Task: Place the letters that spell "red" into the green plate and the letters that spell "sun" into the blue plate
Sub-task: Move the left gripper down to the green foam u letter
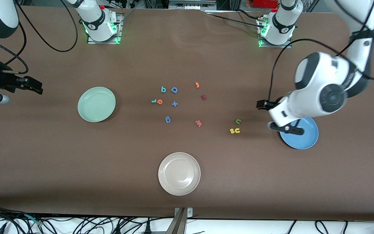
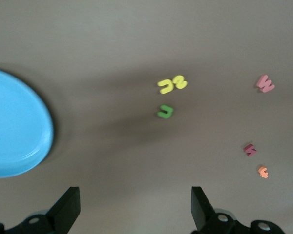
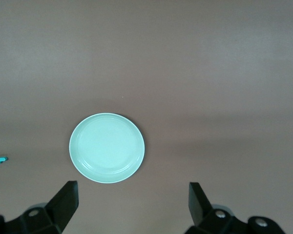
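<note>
Left claw [image 1: 273, 114]: open, empty, in the air over the table beside the blue plate [image 1: 305, 138], on the side facing the letters.
Right claw [image 1: 32, 85]: open, empty, waiting over the right arm's end of the table, well apart from the green plate [image 1: 96, 104].
"sun" letters: yellow "s" [image 1: 237, 130] touches the yellow arch [image 1: 232, 131]; the green arch [image 1: 238, 121] lies just beside them, farther from the front camera. All 3 are on the table near the blue plate, none in it.
"red" letters: teal "r" [image 1: 154, 101] touches the orange "e" [image 1: 159, 102]; the teal "d" [image 1: 163, 89] lies near them, just beside the blue "D" [image 1: 174, 90]. All 3 are still on the table; the green plate is empty.
Risk 1: touching pairs may lift or shove together, because 1 pinch spans both.
Risk 2: the blue "D" could be mistaken for the teal "d".
Risk 3: tiny flat foam may slip from the tips.
</note>
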Available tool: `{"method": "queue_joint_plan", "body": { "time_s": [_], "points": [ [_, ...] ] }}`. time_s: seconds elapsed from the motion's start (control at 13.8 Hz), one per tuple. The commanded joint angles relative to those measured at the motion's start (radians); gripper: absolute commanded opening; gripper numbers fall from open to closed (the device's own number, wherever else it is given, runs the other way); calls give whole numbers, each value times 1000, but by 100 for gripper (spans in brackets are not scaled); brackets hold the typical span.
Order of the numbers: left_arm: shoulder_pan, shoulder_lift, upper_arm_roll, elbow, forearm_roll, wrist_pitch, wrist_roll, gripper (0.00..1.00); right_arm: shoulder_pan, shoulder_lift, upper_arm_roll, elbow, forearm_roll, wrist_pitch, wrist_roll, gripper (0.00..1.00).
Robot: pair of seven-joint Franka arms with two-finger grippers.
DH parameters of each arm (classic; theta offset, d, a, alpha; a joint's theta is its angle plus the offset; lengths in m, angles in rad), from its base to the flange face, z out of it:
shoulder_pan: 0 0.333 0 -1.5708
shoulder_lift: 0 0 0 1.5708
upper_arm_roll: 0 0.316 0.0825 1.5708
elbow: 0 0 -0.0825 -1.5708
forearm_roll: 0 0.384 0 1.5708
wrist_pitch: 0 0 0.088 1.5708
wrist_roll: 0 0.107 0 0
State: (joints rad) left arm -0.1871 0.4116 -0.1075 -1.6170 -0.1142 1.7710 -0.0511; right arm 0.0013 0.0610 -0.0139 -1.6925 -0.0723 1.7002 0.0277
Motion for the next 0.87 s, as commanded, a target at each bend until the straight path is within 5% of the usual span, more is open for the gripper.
{"method": "queue_joint_plan", "body": {
  "time_s": [0.0, 0.29, 0.51, 0.8],
  "points": [
    [-44, 39, 9, 6, -24, 50, 7, 100, -7, -7, 8, -7, 19, 1, 12, 100],
    [-77, 99, 11, -36, -15, 203, 4, 100, -7, -7, 11, -29, 19, 1, 49, 100],
    [-84, 101, 11, -153, 13, 382, 2, 100, -4, -7, 61, -52, 20, -4, 223, 100],
    [-126, 128, 12, -262, 25, 565, -30, 100, 0, 16, 118, -78, 113, 1, 435, 99]
  ]
}}
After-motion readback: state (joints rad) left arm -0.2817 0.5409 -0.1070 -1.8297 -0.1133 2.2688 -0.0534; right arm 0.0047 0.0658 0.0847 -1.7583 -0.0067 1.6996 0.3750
